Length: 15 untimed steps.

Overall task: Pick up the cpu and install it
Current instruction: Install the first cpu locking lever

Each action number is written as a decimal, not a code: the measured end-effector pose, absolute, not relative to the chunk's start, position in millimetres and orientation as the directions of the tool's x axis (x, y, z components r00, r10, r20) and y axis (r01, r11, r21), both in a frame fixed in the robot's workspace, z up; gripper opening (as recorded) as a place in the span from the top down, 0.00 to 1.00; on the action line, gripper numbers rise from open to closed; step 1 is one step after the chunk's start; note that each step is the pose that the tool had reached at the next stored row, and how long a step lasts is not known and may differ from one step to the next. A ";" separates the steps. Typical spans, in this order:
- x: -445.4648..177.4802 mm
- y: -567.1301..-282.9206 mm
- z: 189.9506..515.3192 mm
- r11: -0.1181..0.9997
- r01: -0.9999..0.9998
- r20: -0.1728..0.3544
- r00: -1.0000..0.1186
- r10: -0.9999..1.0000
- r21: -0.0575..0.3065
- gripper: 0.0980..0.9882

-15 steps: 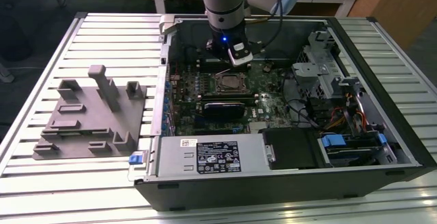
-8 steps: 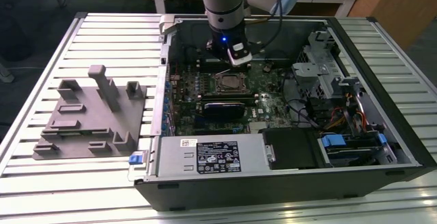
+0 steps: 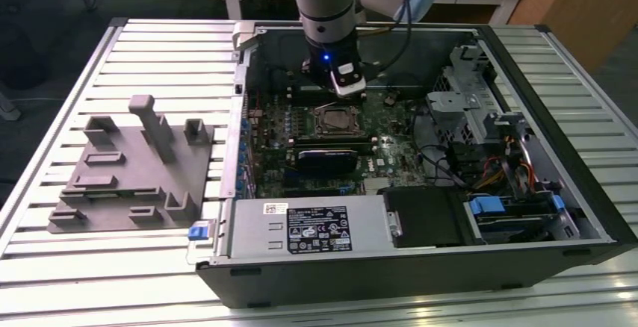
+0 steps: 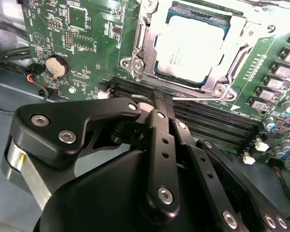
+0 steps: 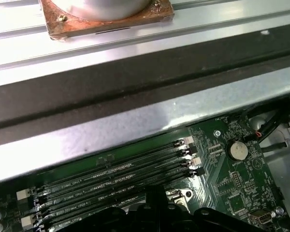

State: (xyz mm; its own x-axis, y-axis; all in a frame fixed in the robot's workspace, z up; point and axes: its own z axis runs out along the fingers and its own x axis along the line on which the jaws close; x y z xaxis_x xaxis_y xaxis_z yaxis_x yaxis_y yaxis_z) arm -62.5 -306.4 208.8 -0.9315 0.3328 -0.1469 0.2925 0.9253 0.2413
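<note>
cpu is already sitting flat in the socket on the motherboard | claw is hovering empty above the memory slots, fingers clenched together | socket frame looks unlatched, so install is seeming nearly done

cpu top: bright silvery metal, smooth, slightly glossy, inside a bare steel socket frame. Gripper links: matt black, smooth, with shiny metal screw heads. Motherboard: glossy green. Fixture at left of the exterior view: matt gray plastic. Table: ribbed, brushed aluminium-looking slats.
</note>
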 end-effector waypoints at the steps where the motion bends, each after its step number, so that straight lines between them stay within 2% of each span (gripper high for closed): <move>1: -62.5 -305.9 208.6 0.924 0.298 -0.147 -0.930 0.338 0.241 0.99; 15: -67.9 -300.1 204.4 0.912 0.335 -0.148 -0.915 0.375 0.238 0.99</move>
